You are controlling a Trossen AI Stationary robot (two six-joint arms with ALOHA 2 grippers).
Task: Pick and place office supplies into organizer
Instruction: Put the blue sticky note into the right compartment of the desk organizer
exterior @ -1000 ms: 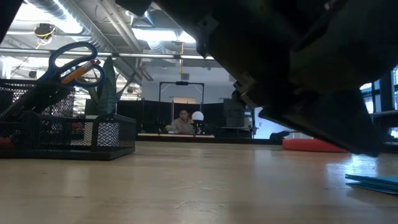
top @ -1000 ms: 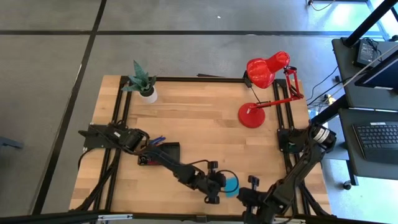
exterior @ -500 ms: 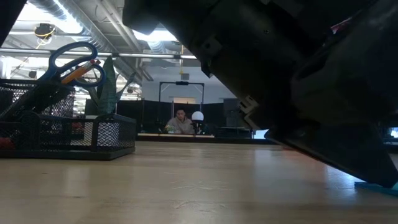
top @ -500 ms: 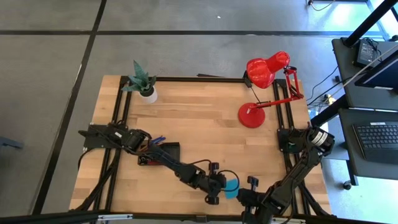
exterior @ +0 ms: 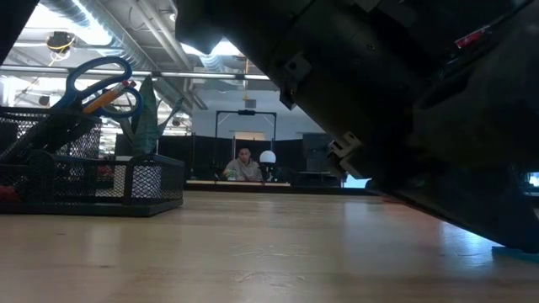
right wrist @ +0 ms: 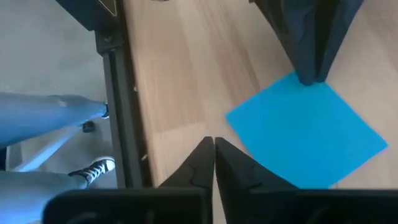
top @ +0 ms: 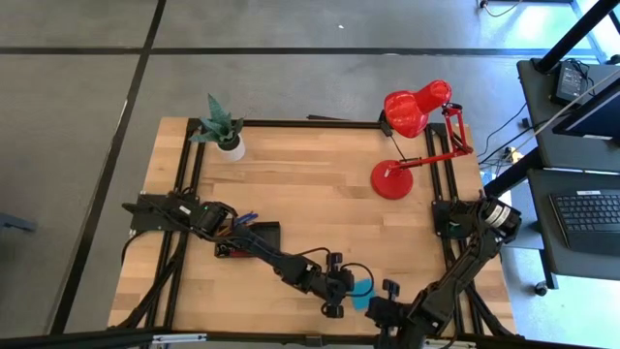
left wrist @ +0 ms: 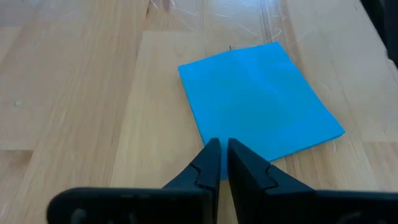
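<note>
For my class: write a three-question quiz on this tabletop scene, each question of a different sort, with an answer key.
1. True or false: the blue sticky-note pad already sits inside the organizer.
2. Multiple choice: which stands at the table's far corner on the left arm's side? A. red desk lamp B. potted plant C. scissors
3. Fill in: the left gripper has its fingers nearly closed at the edge of the ____.

Key:
1. False; it lies flat on the table, near the front edge, between the left gripper and the right gripper.
2. B
3. blue sticky-note pad
</note>
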